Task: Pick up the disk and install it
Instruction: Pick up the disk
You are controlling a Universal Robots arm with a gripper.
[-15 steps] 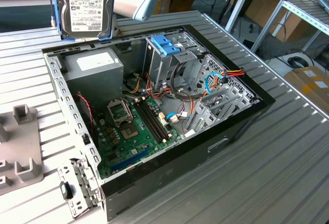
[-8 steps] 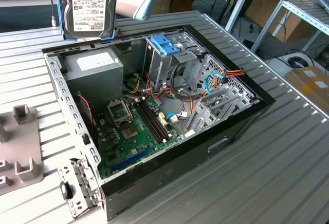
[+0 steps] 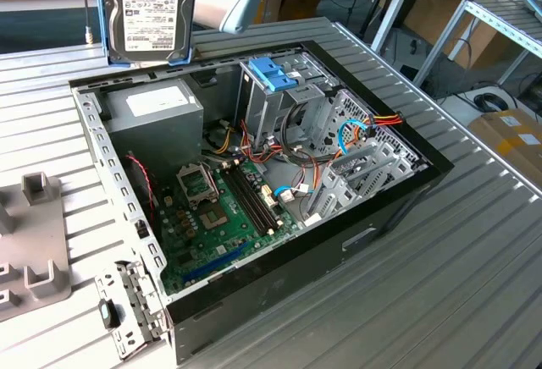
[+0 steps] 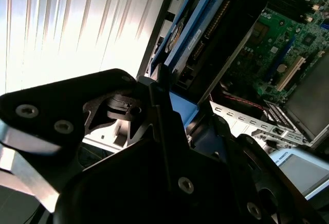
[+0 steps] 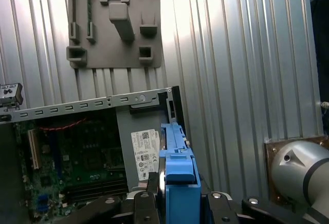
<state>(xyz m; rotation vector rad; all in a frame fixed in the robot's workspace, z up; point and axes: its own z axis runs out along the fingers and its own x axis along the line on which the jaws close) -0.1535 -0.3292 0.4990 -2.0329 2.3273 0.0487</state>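
The disk [image 3: 146,13] hangs upright above the back corner of the open computer case [image 3: 373,225], at the exterior view's upper left. Its dark metal face and white label show, with a blue frame along its edges. In the first wrist view the disk's blue frame [image 5: 179,165] is seen edge-on, clamped between the black fingers of my gripper [image 5: 177,196]. The second wrist view shows the disk [image 4: 205,34] slanting away from the gripper [image 4: 160,98] over the case's rim. The gripper is shut on the disk.
Inside the case lie a grey power supply box [image 3: 152,107], a green motherboard [image 3: 220,208], a blue latch on a metal cage [image 3: 273,74] and loose cables. A grey fixture plate [image 3: 34,242] and a small metal bracket [image 3: 127,301] rest on the ribbed table [image 3: 423,293].
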